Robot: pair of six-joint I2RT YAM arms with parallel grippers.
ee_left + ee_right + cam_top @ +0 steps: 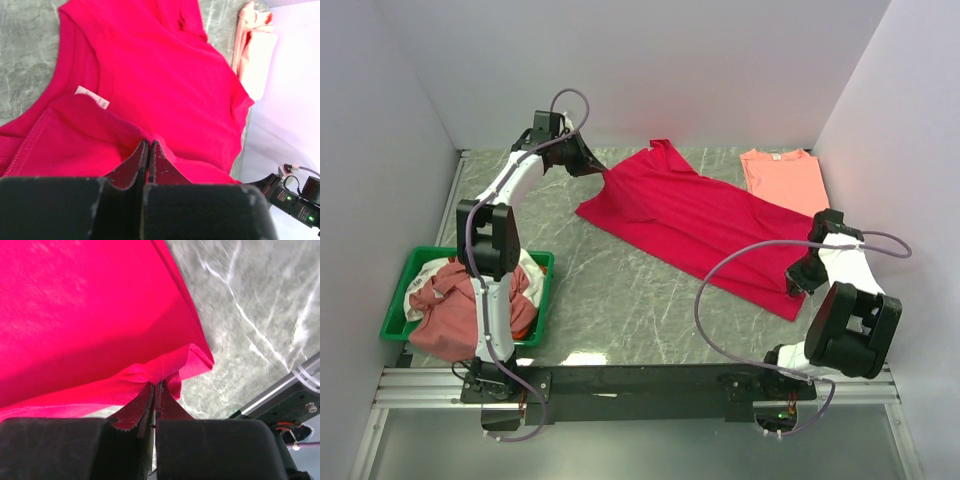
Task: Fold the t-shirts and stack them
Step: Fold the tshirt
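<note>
Marble tabletop [620, 300]: crimson t-shirt [690, 215] runs diagonally far-left to near-right; left gripper [598, 172] clenches collar end, right gripper [792, 288] hem.

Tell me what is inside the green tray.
The green tray holds a crumpled heap of t-shirts: dusty rose mostly, with white and orange-red bits showing. The left arm crosses the heap and hides its middle. The number of shirts and the tray floor cannot be seen.

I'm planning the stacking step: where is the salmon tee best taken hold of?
Probably its far-left corner beside the collar, coming in from the left. The salmon tee lies flat, its right edge sits close to the wall, and the red t-shirt crowds its near edge.
</note>
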